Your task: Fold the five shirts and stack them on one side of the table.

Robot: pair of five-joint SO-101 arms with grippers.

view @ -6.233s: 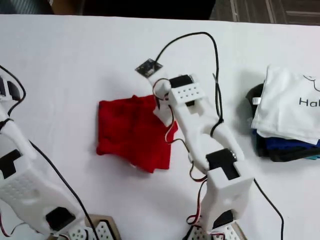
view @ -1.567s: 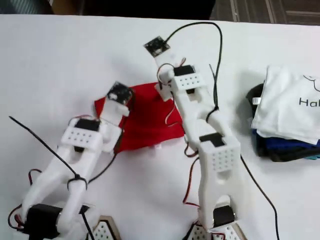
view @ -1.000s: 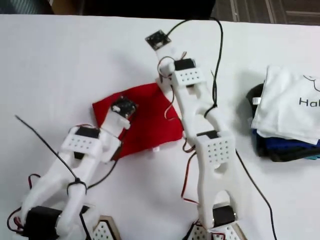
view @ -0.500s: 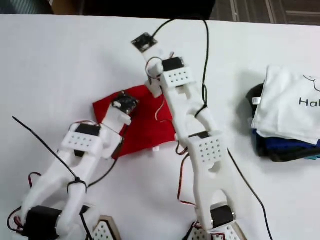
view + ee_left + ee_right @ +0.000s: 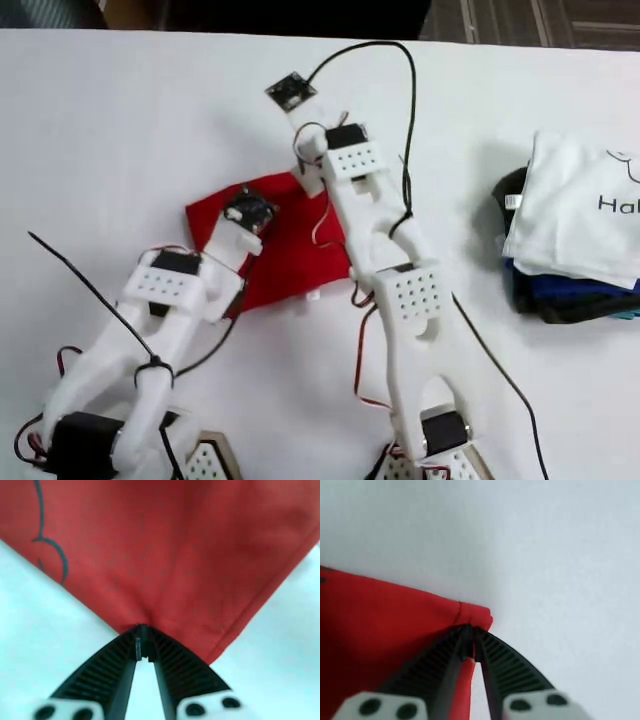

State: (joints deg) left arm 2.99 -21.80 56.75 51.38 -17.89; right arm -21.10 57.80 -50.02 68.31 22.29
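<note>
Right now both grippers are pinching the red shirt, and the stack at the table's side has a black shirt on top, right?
Not quite. The stack is topped by a white shirt, as the high view shows. The rest holds: the left gripper and right gripper are both shut on the red shirt.

White table point(image 5: 120, 110), grey carpet-tiled floor point(image 5: 500, 20) beyond its far edge, darker toward the middle.
</note>
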